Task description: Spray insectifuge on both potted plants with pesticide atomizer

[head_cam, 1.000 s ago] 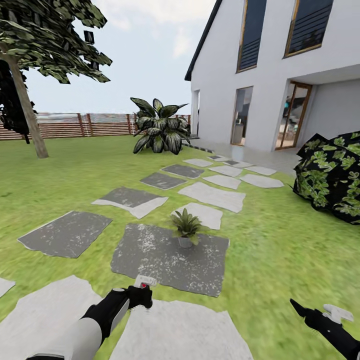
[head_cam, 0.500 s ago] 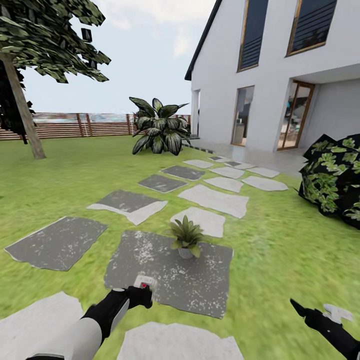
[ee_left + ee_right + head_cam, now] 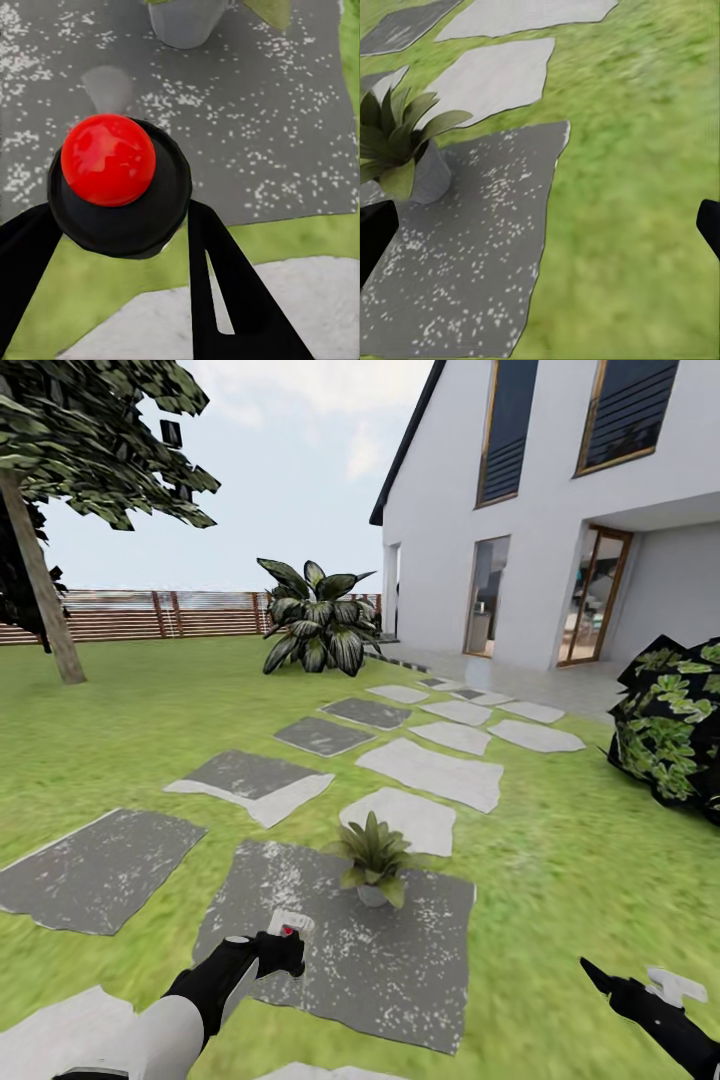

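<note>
Left gripper (image 3: pixel 285 950) clamped on black, red-topped pesticide atomizer (image 3: pixel 288 927); right gripper (image 3: pixel 640 982) spread, empty. Small green potted plant (image 3: pixel 373 857) near; spraying apparently remains.

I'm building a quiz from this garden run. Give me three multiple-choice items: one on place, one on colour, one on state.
1. What does the potted plant stand on?
A. lawn
B. dark speckled slab
C. doorstep

2. What colour is the top of the pesticide atomizer?
A. blue
B. red
C. yellow

3. What is in the left gripper?
A. nothing
B. the pot
C. the atomizer

Answers: 1 B, its grey pot sits on the dark speckled slab. 2 B, red in head and left wrist views. 3 C, its fingers flank the bottle.
</note>
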Tool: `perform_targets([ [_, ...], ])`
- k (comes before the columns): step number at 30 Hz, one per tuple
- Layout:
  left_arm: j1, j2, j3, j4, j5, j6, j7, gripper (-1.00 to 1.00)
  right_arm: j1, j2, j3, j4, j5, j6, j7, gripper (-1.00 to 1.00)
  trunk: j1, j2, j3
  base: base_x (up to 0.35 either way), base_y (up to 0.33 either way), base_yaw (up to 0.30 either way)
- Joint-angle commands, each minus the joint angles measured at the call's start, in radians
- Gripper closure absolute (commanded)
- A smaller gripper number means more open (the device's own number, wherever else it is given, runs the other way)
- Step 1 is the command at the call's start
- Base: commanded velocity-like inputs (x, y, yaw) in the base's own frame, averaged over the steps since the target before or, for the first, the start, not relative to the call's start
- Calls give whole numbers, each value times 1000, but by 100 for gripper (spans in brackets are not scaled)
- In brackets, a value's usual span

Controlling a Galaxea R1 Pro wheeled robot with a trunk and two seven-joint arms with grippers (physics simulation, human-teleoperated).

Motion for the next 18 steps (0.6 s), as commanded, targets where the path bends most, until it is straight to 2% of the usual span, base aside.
perform_targets([
  [1, 0, 0, 1, -3, -10, 4, -4, 100, -2, 0, -5, -1, 4, 5, 7, -100, 0, 0, -1, 334, 0, 0],
  [7, 0, 0, 1, -2, -10, 4, -4, 100, -2, 0, -5, -1, 4, 5, 7, -100, 0, 0, -1, 307, 0, 0],
  [15, 0, 0, 1, -2, -10, 4, -4, 100, -2, 0, -5, -1, 4, 5, 7, -100, 0, 0, -1, 36, 0, 0],
  [18, 0, 0, 1, -2, -10, 4, -4, 100, -2, 0, -5, -1, 4, 5, 7, -100, -11, 21, 8, 0, 0, 0],
])
